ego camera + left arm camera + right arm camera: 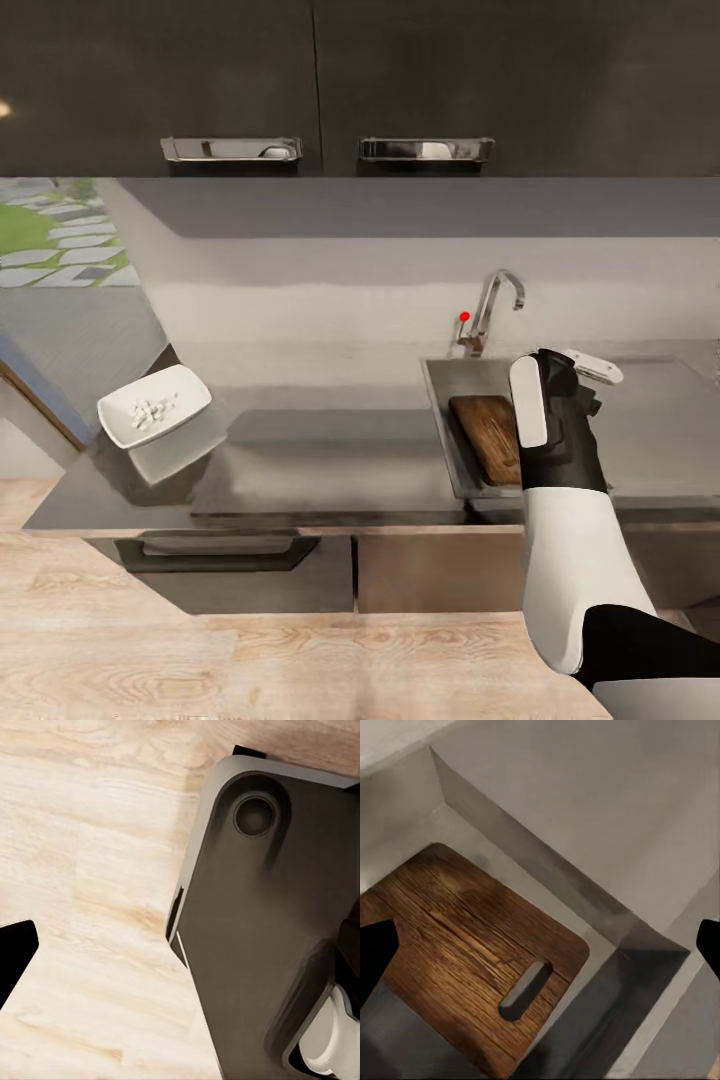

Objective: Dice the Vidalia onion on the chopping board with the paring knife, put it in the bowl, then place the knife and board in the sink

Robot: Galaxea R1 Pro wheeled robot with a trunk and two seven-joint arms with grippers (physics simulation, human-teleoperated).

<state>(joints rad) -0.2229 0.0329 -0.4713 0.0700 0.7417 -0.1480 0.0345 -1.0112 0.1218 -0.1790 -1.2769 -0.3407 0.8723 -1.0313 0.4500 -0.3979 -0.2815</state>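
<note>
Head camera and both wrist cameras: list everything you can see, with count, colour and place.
Bowl: one, white, left end of the counter, holding pale diced pieces.
Chopping board: one, brown wood with a slot hole, lying in the sink.
Sink: one, grey, set in the counter at right.
Tap: one, chrome with a red knob, behind the sink.
Counter: one, grey.
Upper cabinets: two doors, black.
Floor: pale wood.
Right claw: open, black fingertips, above the board.

We count one board [487,432], one bowl [155,405], one sink [437,375], one tap [495,303], two cabinet handles [231,149].
</note>
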